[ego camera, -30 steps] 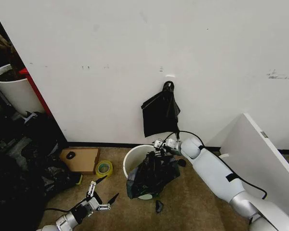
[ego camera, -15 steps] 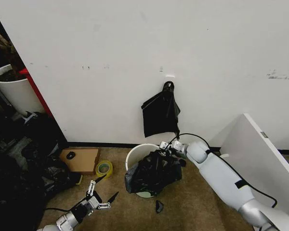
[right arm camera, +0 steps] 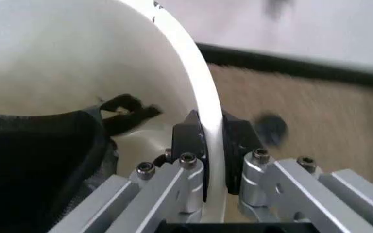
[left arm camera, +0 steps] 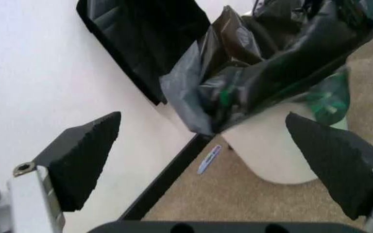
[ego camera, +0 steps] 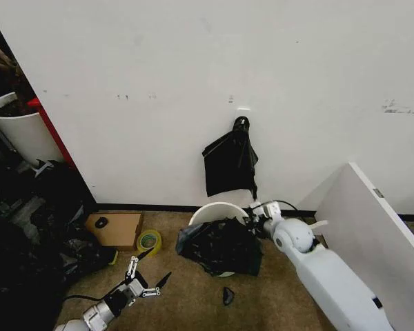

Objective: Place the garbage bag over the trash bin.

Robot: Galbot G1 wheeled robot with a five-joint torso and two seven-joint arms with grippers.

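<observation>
Tilted further, trash bin (ego camera: 217, 210), right pincer (right arm camera: 207, 141) pinching rim, garbage bag (ego camera: 221, 246) draped, left pincer (ego camera: 146, 274) spread.

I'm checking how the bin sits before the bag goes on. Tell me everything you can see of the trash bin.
The trash bin is a round, cream-white plastic bucket with a rolled rim, standing on the carpet near the wall and apparently tipped toward it. The glossy black garbage bag drapes over its front and hangs partly inside, hiding most of its body. The right hand pinches the rim, one finger inside and one outside. The left hand hangs open, apart from it.
</observation>
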